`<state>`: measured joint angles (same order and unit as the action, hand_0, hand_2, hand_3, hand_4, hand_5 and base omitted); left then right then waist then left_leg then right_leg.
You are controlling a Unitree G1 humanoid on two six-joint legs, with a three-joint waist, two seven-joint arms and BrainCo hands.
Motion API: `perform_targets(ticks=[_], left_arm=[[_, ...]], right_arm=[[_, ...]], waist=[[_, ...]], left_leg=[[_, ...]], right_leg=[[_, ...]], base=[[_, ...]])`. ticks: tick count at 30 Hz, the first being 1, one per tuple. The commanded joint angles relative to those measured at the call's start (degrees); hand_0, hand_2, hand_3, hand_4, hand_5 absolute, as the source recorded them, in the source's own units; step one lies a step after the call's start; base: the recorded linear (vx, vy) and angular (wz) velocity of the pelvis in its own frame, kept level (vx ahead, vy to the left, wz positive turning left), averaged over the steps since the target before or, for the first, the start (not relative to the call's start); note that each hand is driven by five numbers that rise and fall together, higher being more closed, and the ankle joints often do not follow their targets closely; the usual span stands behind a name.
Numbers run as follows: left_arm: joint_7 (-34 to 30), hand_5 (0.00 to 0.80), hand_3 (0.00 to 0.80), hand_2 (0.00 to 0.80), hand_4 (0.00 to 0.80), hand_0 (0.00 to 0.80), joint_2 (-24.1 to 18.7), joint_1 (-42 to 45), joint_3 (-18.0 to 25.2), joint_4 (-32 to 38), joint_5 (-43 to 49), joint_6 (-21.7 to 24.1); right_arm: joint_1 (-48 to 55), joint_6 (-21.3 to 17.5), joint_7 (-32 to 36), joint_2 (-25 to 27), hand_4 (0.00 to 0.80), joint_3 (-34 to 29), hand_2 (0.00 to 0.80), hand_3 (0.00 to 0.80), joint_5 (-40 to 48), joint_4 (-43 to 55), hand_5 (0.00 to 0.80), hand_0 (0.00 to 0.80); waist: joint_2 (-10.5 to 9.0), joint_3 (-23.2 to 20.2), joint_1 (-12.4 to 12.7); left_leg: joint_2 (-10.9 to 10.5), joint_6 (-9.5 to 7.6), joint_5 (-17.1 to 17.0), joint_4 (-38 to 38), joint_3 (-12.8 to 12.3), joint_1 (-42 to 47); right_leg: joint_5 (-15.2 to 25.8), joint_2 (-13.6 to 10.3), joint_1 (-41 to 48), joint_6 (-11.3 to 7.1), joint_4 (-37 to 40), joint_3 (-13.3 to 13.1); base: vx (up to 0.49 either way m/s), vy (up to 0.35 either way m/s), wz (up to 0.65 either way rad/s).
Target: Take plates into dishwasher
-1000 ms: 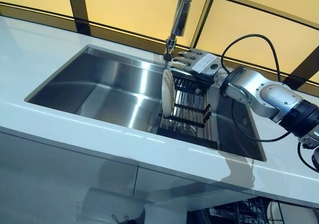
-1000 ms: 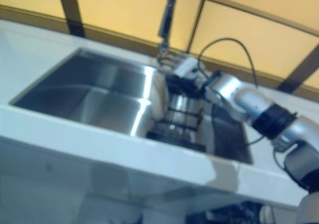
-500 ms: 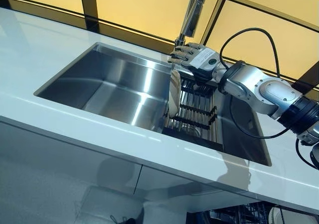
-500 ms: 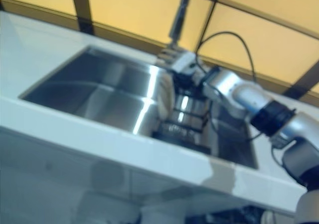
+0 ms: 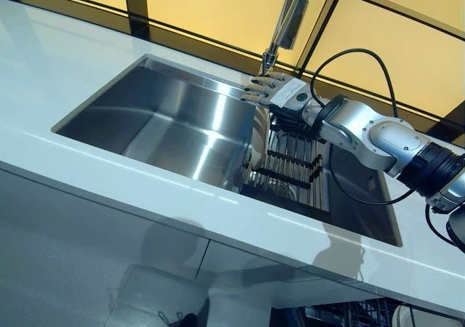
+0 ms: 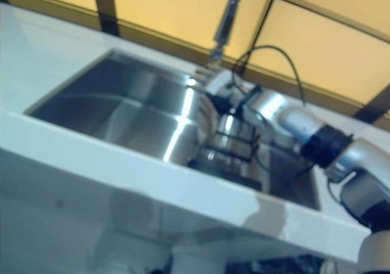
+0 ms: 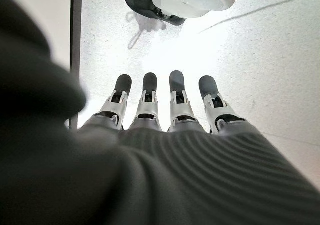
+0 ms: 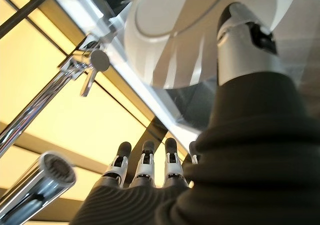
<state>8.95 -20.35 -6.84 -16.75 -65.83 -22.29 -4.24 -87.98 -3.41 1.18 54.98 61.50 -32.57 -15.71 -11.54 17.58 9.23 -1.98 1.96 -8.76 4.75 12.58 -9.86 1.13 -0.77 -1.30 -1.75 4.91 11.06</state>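
The right hand (image 5: 280, 93) extends from the right of the frame to centre-top, just below the faucet (image 5: 287, 18), fingers straight and spread, holding nothing. The white plate (image 5: 256, 134) stands on edge directly beneath it, at the left end of the black rack (image 5: 294, 168) in the sink (image 5: 167, 123). The basin left of the plate is open. The left hand (image 7: 165, 102), fingers straight, appears only in the left wrist view over the floor.

Sink (image 5: 145, 116) left part open; faucet (image 5: 287, 22) just above right hand (image 5: 280, 94), rack (image 5: 290, 167) below, prob. tight.
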Motion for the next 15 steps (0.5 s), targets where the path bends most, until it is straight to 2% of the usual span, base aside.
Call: perform_targets(ticks=[1,15], left_arm=[[0.2,0.0,0.0,0.0,0.0,0.0,-1.2,0.0,-0.1,0.5,-3.2,0.8],[-0.4,0.0,0.0,0.0,0.0,0.0,-1.2,-0.6,-0.6,0.6,-3.4,1.2]], right_arm=[[-6.2,3.3,0.8,1.5,0.0,1.5,0.0,0.0,-0.8,1.7,0.0,0.0],[-4.4,2.4,2.1,1.1,0.0,2.1,0.0,0.0,-3.6,-0.1,0.0,0.0]], waist=[[-2.13,1.3,1.6],[-1.51,3.0,1.8]], left_leg=[[1.6,0.63,3.5,0.2,-3.8,2.9],[1.2,0.54,3.2,0.2,-3.8,1.9]], right_leg=[[4.9,-4.5,-1.6,-5.03,-0.1,-0.4],[5.2,-4.8,-2.7,-5.13,-0.2,-0.1]], base=[[0.0,0.0,0.0],[-0.007,0.0,0.0]])
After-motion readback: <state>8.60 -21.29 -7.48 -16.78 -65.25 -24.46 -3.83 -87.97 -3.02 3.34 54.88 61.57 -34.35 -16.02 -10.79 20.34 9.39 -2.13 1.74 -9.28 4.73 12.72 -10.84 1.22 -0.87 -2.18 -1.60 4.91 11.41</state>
